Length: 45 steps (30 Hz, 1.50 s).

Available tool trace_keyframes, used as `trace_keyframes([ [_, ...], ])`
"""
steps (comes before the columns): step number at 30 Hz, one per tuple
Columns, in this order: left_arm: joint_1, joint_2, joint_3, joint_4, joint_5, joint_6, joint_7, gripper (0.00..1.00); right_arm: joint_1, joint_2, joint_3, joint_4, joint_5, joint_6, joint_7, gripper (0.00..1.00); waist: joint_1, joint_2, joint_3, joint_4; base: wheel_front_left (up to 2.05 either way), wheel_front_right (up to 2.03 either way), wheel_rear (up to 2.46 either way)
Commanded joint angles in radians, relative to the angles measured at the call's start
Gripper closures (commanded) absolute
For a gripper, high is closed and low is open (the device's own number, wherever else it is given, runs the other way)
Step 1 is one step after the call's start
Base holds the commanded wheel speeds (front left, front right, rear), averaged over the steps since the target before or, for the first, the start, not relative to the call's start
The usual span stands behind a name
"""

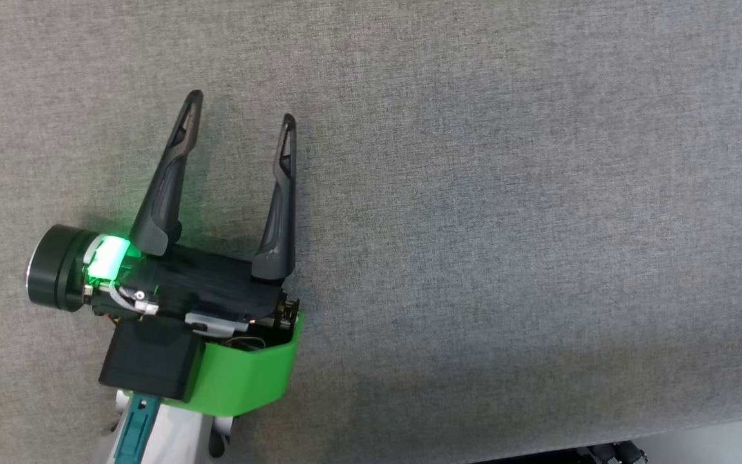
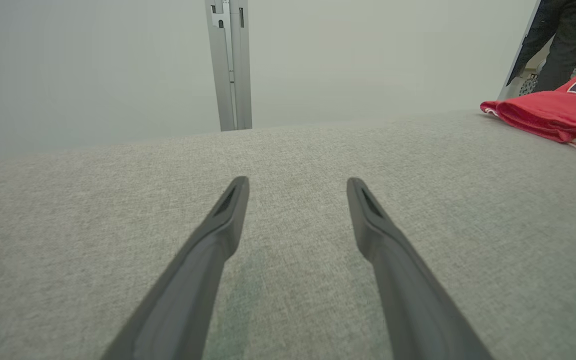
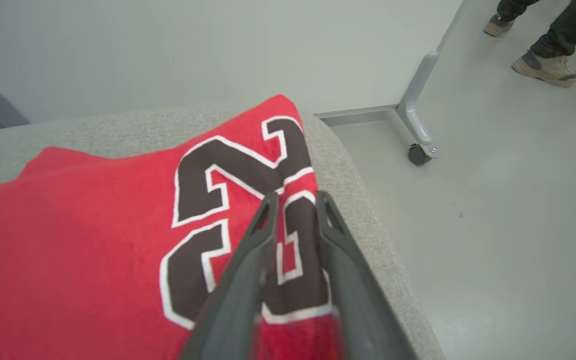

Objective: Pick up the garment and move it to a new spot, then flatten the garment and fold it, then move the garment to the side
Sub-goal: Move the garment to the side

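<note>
A grey fabric-covered table point(image 1: 506, 193) stretched across the scene, with a pale floor point(image 3: 493, 225) beyond its rounded edge. The garment point(image 3: 93, 225), a red jersey with dark, white-edged numerals, lay on the table right up against that edge. In the left wrist view it sat in layers at the far right, well apart from the left arm.

The left gripper point(image 1: 241, 108) was poised over bare cloth, its two long dark fingers spread wide and holding nothing. A green light point(image 1: 108, 256) glowed at its wrist above a bright green guard point(image 1: 248, 377).

The right gripper point(image 3: 297, 197) reached over the jersey's numerals beside the table edge. Its fingers stood only a narrow gap apart, with red fabric showing between them. Whether they had hold of the cloth could not be told, as the lower part of the right wrist view was blurred.

A grey upright post point(image 2: 229, 65) rose behind the table. A frame leg point(image 3: 418, 125) on a small black caster point(image 3: 416, 154) stood on the floor, and a person's shoes point(image 3: 543, 67) were at the far right.
</note>
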<state>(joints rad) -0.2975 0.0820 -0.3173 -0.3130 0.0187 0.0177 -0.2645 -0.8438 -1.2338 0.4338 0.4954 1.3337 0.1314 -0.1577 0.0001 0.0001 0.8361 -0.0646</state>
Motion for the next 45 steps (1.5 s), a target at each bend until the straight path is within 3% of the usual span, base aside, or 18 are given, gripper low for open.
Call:
trace_keyframes([
  [1, -0.016, 0.007, -0.004, 0.014, -0.003, 0.005, 0.001, 0.0, -0.02, -0.003, 0.003, 0.021, -0.032, -0.002, -0.021, 0.0, -0.0001, -0.0001, -0.009, 0.009, 0.0, 0.0, 0.0],
  [4, -0.018, 0.004, -0.01, 0.02, -0.008, 0.012, 0.001, 0.0, -0.045, 0.025, 0.021, 0.054, -0.117, -0.002, -0.064, 0.0, -0.0001, -0.0001, -0.041, 0.019, 0.0, 0.0, 0.0],
  [11, 0.033, -0.003, 0.001, 0.07, -0.038, 0.035, 0.0, 0.0, -0.06, 0.23, 0.051, 0.023, -0.332, -0.002, -0.109, 0.0, -0.0001, -0.0001, -0.206, 0.027, 0.0, 0.0, 0.0],
  [22, 0.166, -0.019, 0.083, 0.214, -0.125, 0.038, 0.0, 0.0, 0.226, 0.661, -0.142, -0.127, -0.622, -0.002, -0.108, 0.0, -0.0001, -0.0001, -0.515, 0.028, 0.0, 0.0, 0.0],
  [31, 0.275, -0.029, 0.176, 0.285, -0.168, 0.006, 0.0, 0.0, 0.491, 0.943, -0.289, -0.244, -0.914, -0.001, -0.108, 0.0, -0.0001, -0.0001, -0.691, 0.012, 0.0, 0.0, 0.0],
  [37, 0.341, -0.031, 0.191, 0.322, -0.144, 0.0, 0.001, 0.0, 0.664, 1.059, -0.312, -0.345, -1.058, -0.002, -0.107, 0.0, -0.0001, -0.0001, -0.782, 0.018, 0.0, 0.0, 0.0],
  [45, 0.421, -0.031, 0.175, 0.331, -0.15, 0.025, 0.001, 0.0, 0.833, 1.098, -0.262, -0.391, -1.121, -0.002, -0.108, 0.0, -0.0001, -0.0001, -0.844, 0.025, 0.0, 0.0, 0.0],
])
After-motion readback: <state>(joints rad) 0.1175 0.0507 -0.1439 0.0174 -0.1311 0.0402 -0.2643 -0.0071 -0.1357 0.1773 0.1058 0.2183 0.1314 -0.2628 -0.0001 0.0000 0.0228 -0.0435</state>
